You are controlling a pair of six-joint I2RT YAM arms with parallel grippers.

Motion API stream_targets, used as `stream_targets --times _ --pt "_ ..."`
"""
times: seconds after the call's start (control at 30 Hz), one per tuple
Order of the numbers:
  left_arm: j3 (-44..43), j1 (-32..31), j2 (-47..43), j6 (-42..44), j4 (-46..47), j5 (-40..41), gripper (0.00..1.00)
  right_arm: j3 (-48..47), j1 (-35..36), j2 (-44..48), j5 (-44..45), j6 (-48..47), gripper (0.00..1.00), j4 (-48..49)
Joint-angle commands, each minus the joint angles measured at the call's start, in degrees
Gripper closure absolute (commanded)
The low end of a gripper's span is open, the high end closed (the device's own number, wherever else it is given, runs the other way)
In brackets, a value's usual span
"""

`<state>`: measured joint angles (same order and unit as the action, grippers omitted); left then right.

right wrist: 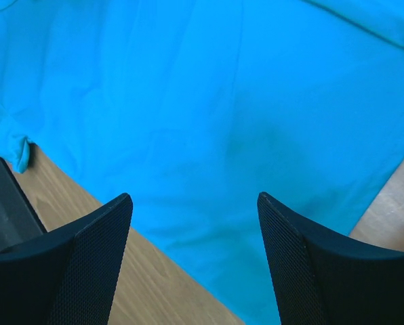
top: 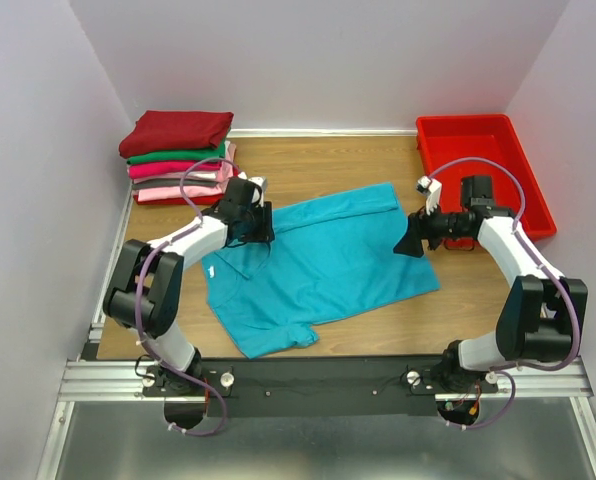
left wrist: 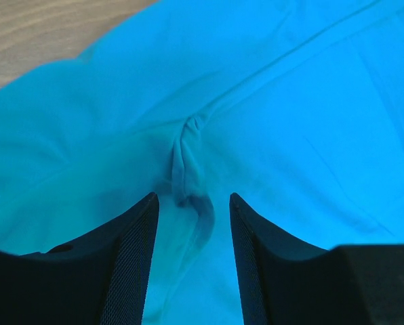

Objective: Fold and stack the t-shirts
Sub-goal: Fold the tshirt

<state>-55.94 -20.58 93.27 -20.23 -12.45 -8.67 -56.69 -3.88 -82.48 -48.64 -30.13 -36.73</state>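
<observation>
Top view: teal t-shirt (top: pixel 328 265) spread flat on the tabletop (top: pixel 308 170) between both hands. Left hand (top: pixel 261 228) low on the cloth, right hand (top: pixel 410 243) at the opposite edge, folded stack (top: pixel 176 158) beyond the left hand.

Left wrist view: partly open, astride a raised ridge of cloth (left wrist: pixel 187 159), clamping nothing. Best to lower, then close squarely on that ridge.

Right wrist view: spread wide, empty, poised above the shirt's edge. Should pinch the hem and lift in step.

No brand, label or writing legible anywhere.
</observation>
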Motion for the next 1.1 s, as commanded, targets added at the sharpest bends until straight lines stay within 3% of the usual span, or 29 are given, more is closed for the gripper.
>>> stream_targets --times 0.0,0.17,0.4,0.63,0.73,0.77,0.83,0.87,0.9,0.93,0.97,1.0,1.07 --pt "-2.2 -1.2 2.6 0.1 1.3 3.8 0.46 1.8 -0.5 1.0 -2.2 -1.0 0.19 -1.2" --pt "-3.6 -2.5 5.6 1.5 1.2 2.1 0.46 1.8 -0.4 1.3 -2.6 -1.1 0.19 -1.2" --pt "-3.8 -5.3 6.6 3.7 2.0 -6.4 0.46 2.5 -0.4 2.5 -2.4 -1.4 0.20 -1.3" --pt "-1.9 -6.3 -3.4 4.8 0.1 -8.7 0.44 3.2 -0.4 3.5 -2.2 -2.9 0.20 -1.8" --pt "-1.6 -6.4 -8.8 5.6 -1.5 -12.9 0.45 1.1 1.1 2.0 -7.6 -12.7 0.22 -9.9" --pt "-1.1 -6.3 -10.8 4.9 -1.7 -12.0 0.45 -0.2 3.9 0.9 -10.1 -25.6 0.22 -20.5" --pt "-0.4 -6.3 -16.3 3.9 -2.2 -3.9 0.44 -2.9 10.2 -1.3 -11.2 -37.3 0.22 -30.1" --pt "0.5 -6.3 -24.0 2.8 -2.1 3.5 0.44 -2.8 16.2 -1.4 -12.3 -45.2 0.23 -35.0" --pt "1.4 -6.4 -28.5 1.9 -1.7 3.6 0.41 -2.4 19.6 -1.1 -13.0 -46.8 0.23 -35.1" --pt "2.2 -6.1 -32.8 -0.7 -0.7 8.2 0.26 -0.7 23.0 0.5 -13.1 -46.2 0.22 -33.2" --pt "3.5 -6.1 -41.7 -2.2 0.1 10.7 0.19 0.3 26.9 1.6 -12.3 -42.9 0.22 -23.7" --pt "6.0 -6.1 -45.7 -3.7 1.0 11.8 0.13 1.2 36.2 2.5 -7.0 -32.6 0.24 -17.8" --pt "8.9 -5.9 -54.8 -8.5 1.6 11.4 0.12 3.2 45.3 3.0 0.2 -24.9 0.24 -4.9"
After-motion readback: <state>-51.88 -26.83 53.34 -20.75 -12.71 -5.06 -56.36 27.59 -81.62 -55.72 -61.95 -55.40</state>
